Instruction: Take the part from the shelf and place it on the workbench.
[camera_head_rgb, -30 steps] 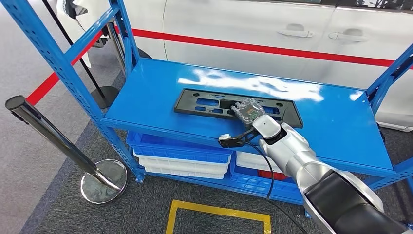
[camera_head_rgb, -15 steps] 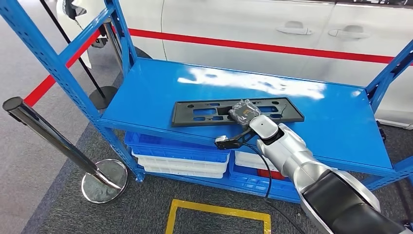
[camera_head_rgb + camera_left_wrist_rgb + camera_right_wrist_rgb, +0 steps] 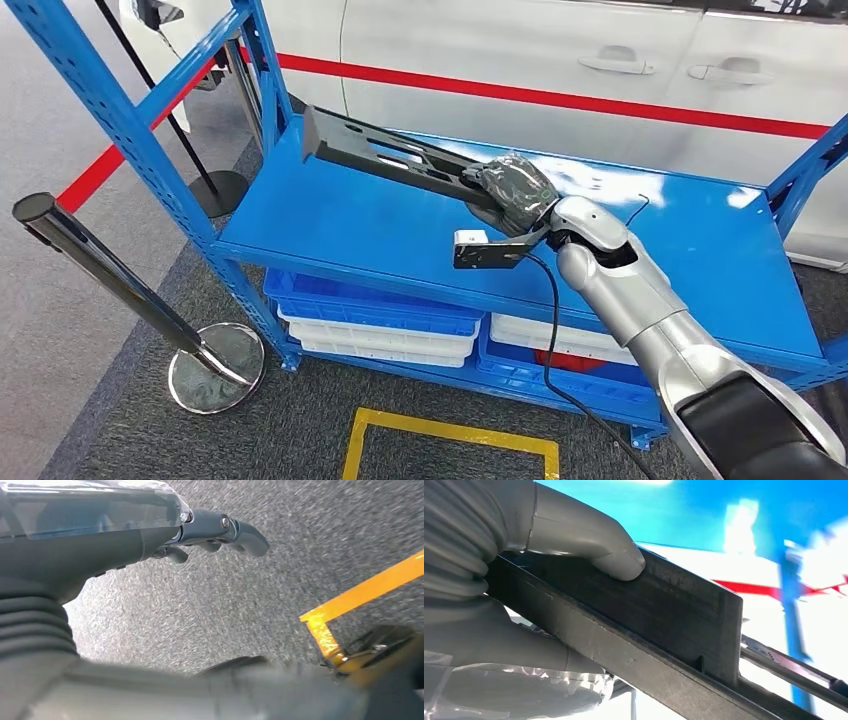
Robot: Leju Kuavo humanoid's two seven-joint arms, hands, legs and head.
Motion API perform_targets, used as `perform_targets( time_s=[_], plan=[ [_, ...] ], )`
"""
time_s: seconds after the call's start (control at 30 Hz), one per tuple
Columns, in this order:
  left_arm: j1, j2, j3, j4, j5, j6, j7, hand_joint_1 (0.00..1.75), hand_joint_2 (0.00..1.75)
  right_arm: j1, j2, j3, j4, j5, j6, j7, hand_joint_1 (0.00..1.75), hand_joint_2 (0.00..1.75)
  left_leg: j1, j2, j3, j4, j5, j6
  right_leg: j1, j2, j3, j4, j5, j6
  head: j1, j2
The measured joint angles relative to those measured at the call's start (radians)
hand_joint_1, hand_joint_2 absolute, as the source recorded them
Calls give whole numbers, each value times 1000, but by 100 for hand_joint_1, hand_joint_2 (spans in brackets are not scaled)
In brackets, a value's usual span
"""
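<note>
The right hand (image 3: 513,190) gripped a long black part (image 3: 385,155) at one end, thumb pressed on one face and fingers wrapped under the other, as the right wrist view showed close up. The part was off the blue shelf (image 3: 330,225) and in the air above it. From the hand its long axis ran away to the robot's left and slightly upward, so nearly all its length hung out unsupported on that side. The free end reached close to the shelf's blue upright (image 3: 262,70); whether they touched could not be told.

The left hand (image 3: 220,532) hung low over grey carpet with a yellow floor line (image 3: 360,597), well apart from the part, holding nothing, its fingers loosely curled. The right hand was therefore the one doing the carrying.

Beyond the part stood a white car (image 3: 560,60) behind a red barrier belt. To the left of the hand, past the upright, a chrome post (image 3: 95,270) leaned on its round base. Below the shelf sat blue and white bins (image 3: 375,325). A black cable (image 3: 545,330) hung from the wrist.

Judged from this, swinging the part out would need care: the far end would likely sweep toward the upright and post. No workbench surface was visible.
</note>
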Motion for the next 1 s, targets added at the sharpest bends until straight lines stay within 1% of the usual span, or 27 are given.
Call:
perform_targets(
  time_s=[0.03, 0.07, 0.1, 0.13, 0.17, 0.2, 0.23, 0.27, 0.3, 0.33, 0.37, 0.43, 0.5, 0.53, 0.57, 0.63, 0.67, 0.7, 0.73, 0.77, 0.8, 0.83, 0.87, 0.9, 0.93, 1.0],
  plan=[
    [3, 0, 4, 0, 3, 5, -2, 0, 175, 14, 2, -14, -52, -68, 29, -6, 175, 175, 2, 1, 2, -4, 2, 6, -2, 6, -13, 30, -20, 3, 0, 0],
    [4, 1, 9, 0, 6, 12, -5, 0, 175, 31, 5, -29, -106, -144, 60, -12, 175, 175, 3, 2, 4, -7, 3, 10, -3, 13, -36, 81, -49, 5, 0, 0],
    [6, 1, 13, 0, 11, 17, -7, 0, 175, 51, 10, -45, -158, -221, 90, -16, 175, 175, 3, 2, 5, -8, 2, 13, -4, 19, -68, 149, -81, 7, 0, 0],
    [9, 2, 18, 0, 15, 21, -9, 0, 175, 74, 18, -59, -204, -289, 116, -19, 175, 175, 3, 3, 6, -7, 1, 15, -4, 23, -102, 219, -105, 8, 0, 0],
    [13, 2, 23, 0, 17, 25, -11, 0, 175, 99, 27, -72, -247, -347, 140, -20, 175, 175, 2, 3, 8, -7, -2, 16, -4, 24, -127, 267, -114, 9, 0, 0],
    [18, 4, 28, 0, 19, 29, -12, 0, 175, 125, 36, -84, -284, -397, 162, -19, 175, 175, 2, 3, 10, -6, -4, 16, -4, 25, -137, 279, -104, 9, 0, 0],
    [23, 5, 32, 0, 21, 31, -15, 0, 175, 151, 43, -92, -317, -442, 184, -17, 175, 175, 2, 3, 14, -4, -8, 15, -4, 25, -129, 253, -76, 8, 0, 0],
    [26, 5, 35, 0, 23, 35, -18, 0, 175, 179, 48, -101, -352, -489, 207, -14, 175, 175, 2, 3, 17, -2, -12, 14, -4, 23, -102, 190, -34, 5, 0, 0],
    [30, 6, 38, 0, 25, 38, -21, 0, 175, 208, 50, -109, -385, -537, 231, -14, 175, 175, 1, 3, 20, 1, -17, 11, -1, 17, -71, 119, -1, 0, 0, 0],
    [33, 6, 41, 0, 27, 42, -25, 0, 175, 238, 52, -117, -417, -583, 252, -16, 175, 175, -1, 3, 22, 4, -21, 7, 2, 12, -43, 57, 20, -5, 0, 0],
    [36, 6, 46, 0, 29, 44, -28, 0, 175, 269, 52, -124, -445, -625, 271, -21, 175, 175, -3, 5, 22, 5, -24, 3, 6, 8, -25, 14, 30, -10, 0, 0],
    [41, 7, 56, 0, 33, 49, -34, 0, 175, 328, 53, -134, -484, -682, 296, -34, 175, 175, -4, 11, 23, 4, -26, -7, 11, 12, -18, -5, 25, -17, 0, 0],
    [42, 8, 63, 0, 34, 55, -39, 0, 175, 392, 49, -142, -511, -710, 305, -49, 175, 175, -5, 18, 25, 9, -37, -18, 5, 18, -13, -12, 27, -26, 0, 0],
    [42, 9, 66, 0, 35, 57, -41, 0, 175, 426, 43, -145, -525, -719, 307, -57, 175, 175, -5, 20, 18, 31, -55, -23, 2, 19, -10, -17, 29, -31, 0, 0],
    [41, 9, 69, 0, 35, 59, -43, 0, 175, 459, 36, -147, -538, -727, 307, -65, 175, 175, -5, 21, 3, 72, -82, -28, -2, 19, -7, -20, 30, -36, 0, 0],
    [38, 10, 77, 0, 35, 60, -48, 0, 175, 521, 21, -147, -559, -742, 308, -77, 175, 175, -3, 21, -48, 198, -149, -36, -2, 19, -5, -21, 28, -41, 0, 0],
    [35, 10, 80, 0, 33, 62, -52, 0, 175, 551, 15, -148, -565, -747, 308, -80, 175, 175, -2, 21, -70, 251, -169, -39, -2, 19, -5, -21, 28, -41, 0, 0],
    [32, 10, 82, -1, 29, 64, -56, 0, 175, 578, 11, -148, -572, -752, 308, -82, 175, 175, -2, 22, -77, 275, -172, -40, -2, 20, -5, -20, 28, -41, 0, 0],
    [31, 10, 83, -1, 23, 68, -60, 0, 175, 603, 9, -148, -579, -755, 308, -84, 175, 175, -1, 22, -65, 260, -155, -40, -2, 23, -4, -19, 27, -41, 0, 0],
    [31, 11, 83, -1, 15, 73, -62, 0, 175, 626, 8, -148, -587, -758, 308, -88, 175, 175, 0, 21, -35, 205, -123, -39, -2, 27, -3, -18, 27, -40, 0, 0],
    [32, 12, 82, -1, 8, 77, -63, 0, 175, 646, 7, -149, -595, -760, 308, -92, 175, 175, 0, 20, 3, 132, -92, -36, -2, 30, -2, -17, 26, -38, 0, 0],
    [33, 13, 82, -1, 3, 80, -64, 0, 175, 665, 7, -149, -603, -761, 307, -97, 175, 175, -1, 18, 36, 66, -69, -31, -1, 35, -2, -15, 25, -34, 0, 0],
    [35, 14, 82, 0, 0, 81, -64, 0, 175, 683, 7, -149, -611, -761, 305, -101, 175, 175, -2, 16, 58, 20, -58, -26, 1, 38, -3, -13, 26, -30, 0, 0],
    [35, 14, 82, 0, 0, 82, -63, 0, 175, 700, 7, -149, -617, -758, 301, -103, 175, 175, -4, 15, 67, -1, -58, -20, 2, 40, -5, -13, 27, -25, 0, 0],
    [35, 15, 83, 0, 4, 83, -63, 0, 175, 716, 7, -149, -624, -753, 296, -103, 175, 175, -5, 15, 68, -4, -59, -15, 2, 41, -7, -13, 29, -19, 0, 0],
    [35, 14, 83, -1, 11, 88, -64, 0, 175, 744, 7, -149, -637, -743, 283, -102, 175, 175, -2, 18, 70, -11, -53, -1, 2, 42, -9, -10, 27, -9, 0, 0]
  ],
)
